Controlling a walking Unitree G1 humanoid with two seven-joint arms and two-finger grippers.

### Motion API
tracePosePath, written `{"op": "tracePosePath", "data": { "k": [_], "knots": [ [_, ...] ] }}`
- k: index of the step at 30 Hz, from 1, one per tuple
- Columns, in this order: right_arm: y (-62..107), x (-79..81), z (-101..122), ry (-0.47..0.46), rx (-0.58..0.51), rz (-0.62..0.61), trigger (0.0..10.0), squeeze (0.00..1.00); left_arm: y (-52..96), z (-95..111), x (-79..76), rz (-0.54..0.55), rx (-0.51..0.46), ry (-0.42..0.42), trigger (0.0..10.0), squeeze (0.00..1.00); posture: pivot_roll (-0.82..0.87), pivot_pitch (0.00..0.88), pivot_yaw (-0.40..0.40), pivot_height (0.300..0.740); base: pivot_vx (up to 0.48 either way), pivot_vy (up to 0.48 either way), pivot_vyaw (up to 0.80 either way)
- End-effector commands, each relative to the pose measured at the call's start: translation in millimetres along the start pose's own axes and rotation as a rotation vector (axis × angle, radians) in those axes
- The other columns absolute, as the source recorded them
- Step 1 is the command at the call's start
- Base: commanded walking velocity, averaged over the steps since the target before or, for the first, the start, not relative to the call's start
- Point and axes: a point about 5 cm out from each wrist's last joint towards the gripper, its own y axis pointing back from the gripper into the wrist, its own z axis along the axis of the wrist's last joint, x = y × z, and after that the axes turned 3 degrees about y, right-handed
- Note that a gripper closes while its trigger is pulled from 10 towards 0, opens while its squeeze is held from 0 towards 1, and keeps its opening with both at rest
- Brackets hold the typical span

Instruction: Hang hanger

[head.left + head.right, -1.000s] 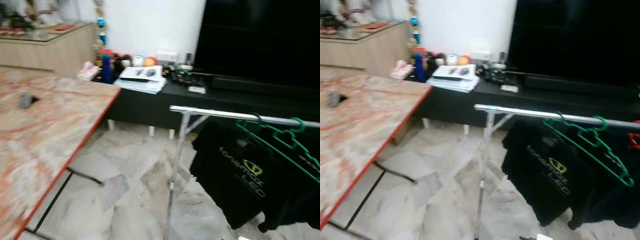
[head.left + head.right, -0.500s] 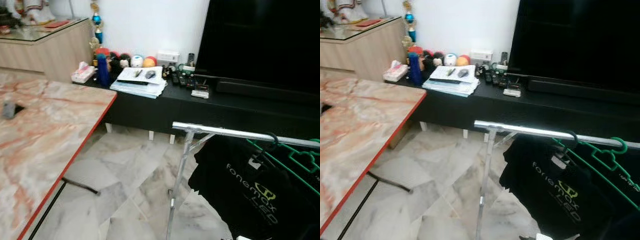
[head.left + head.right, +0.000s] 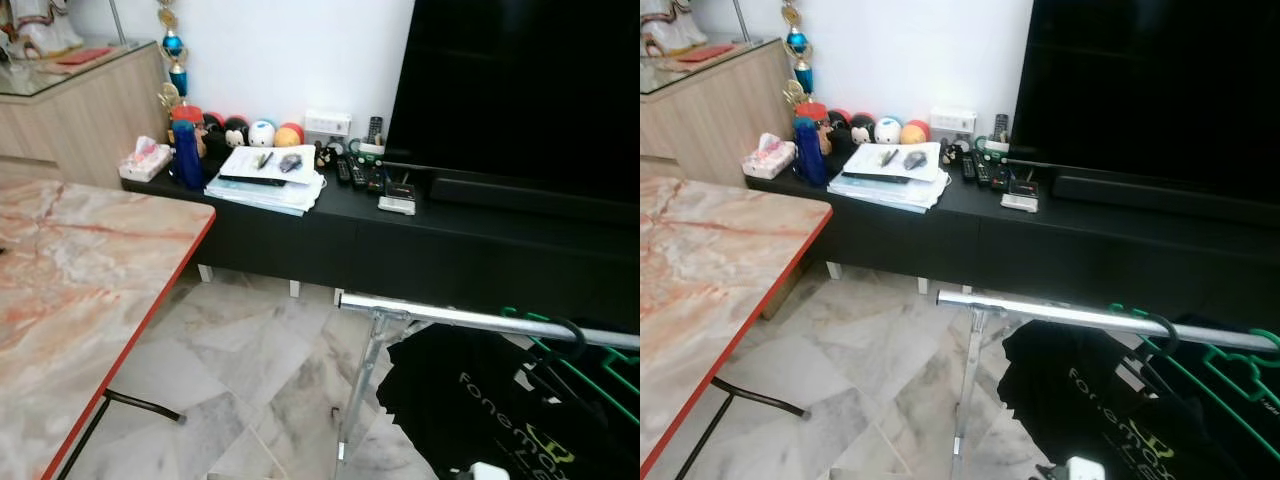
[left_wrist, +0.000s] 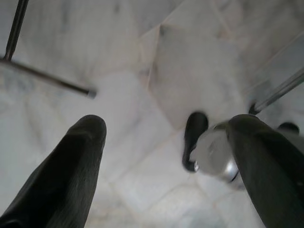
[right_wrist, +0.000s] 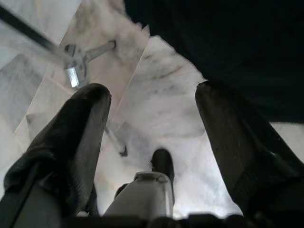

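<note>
Left gripper (image 4: 166, 156): our two black fingers stand wide apart with nothing between them; the arm hangs down toward the pale marble floor (image 4: 190, 71).
Right gripper (image 5: 152, 137): also spread wide and carrying nothing, hanging over the same floor beside the foot of the rack and the hem of a dark garment.
Task thing: the green plastic hanger (image 3: 1230, 375) already hooks over the silver metal rail of the clothes rack (image 3: 1060, 313), toward the rail's right end, just beside the black T-shirt with printed lettering (image 3: 1090, 400) on its black hook.
Long axis: the rail runs left to right across our front, dipping slightly to the right.
Key relation: we judge the hanger to lie above and to the right of both grippers, so the right arm is the nearer.
Left of the rack: the marble-patterned surface with a red edge (image 3: 90, 300), well apart from the rail.
</note>
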Motion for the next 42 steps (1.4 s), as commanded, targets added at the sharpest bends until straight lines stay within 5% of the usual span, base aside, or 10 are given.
{"op": "tracePosePath", "data": {
  "k": [1, 3, 6, 11, 20, 34, 42],
  "knots": [
    [2.2, -2.1, -3, 0.01, -0.008, -0.004, 10.0, 0.0, 2.9, -11, 0.4, -0.001, 0.036, 0.001, 10.0, 0.0, 0.0, 0.024, -0.034, 0.74, 0.0, 0.0, 0.0],
    [2.3, -1.9, -2, 0.011, -0.016, 0.002, 10.0, 0.0, 2.2, -11, -2.8, -0.005, 0.037, -0.001, 10.0, 0.0, -0.02, 0.021, -0.032, 0.74, 0.0, 0.0, 0.0],
    [-6.6, 23.5, 27, 0.033, -0.171, 0.062, 10.0, 0.0, -0.8, -8, -18.4, -0.033, 0.04, -0.016, 10.0, 0.0, -0.03, 0.019, -0.03, 0.74, 0.0, 0.0, 0.0],
    [-3.8, 13.1, 15, 0.028, -0.107, 0.023, 10.0, 0.0, -2.7, -4, -26.1, -0.038, 0.028, -0.018, 10.0, 0.0, -0.01, 0.013, -0.03, 0.74, 0.0, 0.0, 0.0],
    [-0.5, -2.6, 26, 0.046, -0.194, -0.019, 10.0, 0.0, -3.4, -3, -25.1, -0.032, 0.036, -0.043, 10.0, 0.0, -0.03, 0.003, -0.033, 0.74, 0.0, 0.0, 0.0],
    [38.5, -11.0, 36, 0.144, -0.487, 0.004, 10.0, 0.0, -4.4, 6, -9.9, -0.021, 0.031, -0.07, 10.0, 0.0, -0.08, 0.0, -0.033, 0.74, 0.0, 0.0, 0.0],
    [67.0, 3.3, 83, 0.13, -0.691, -0.037, 10.0, 0.0, -4.5, 10, -3.7, -0.014, 0.026, -0.075, 10.0, 0.0, -0.09, 0.0, -0.039, 0.74, 0.0, 0.0, 0.0]
  ]
}}
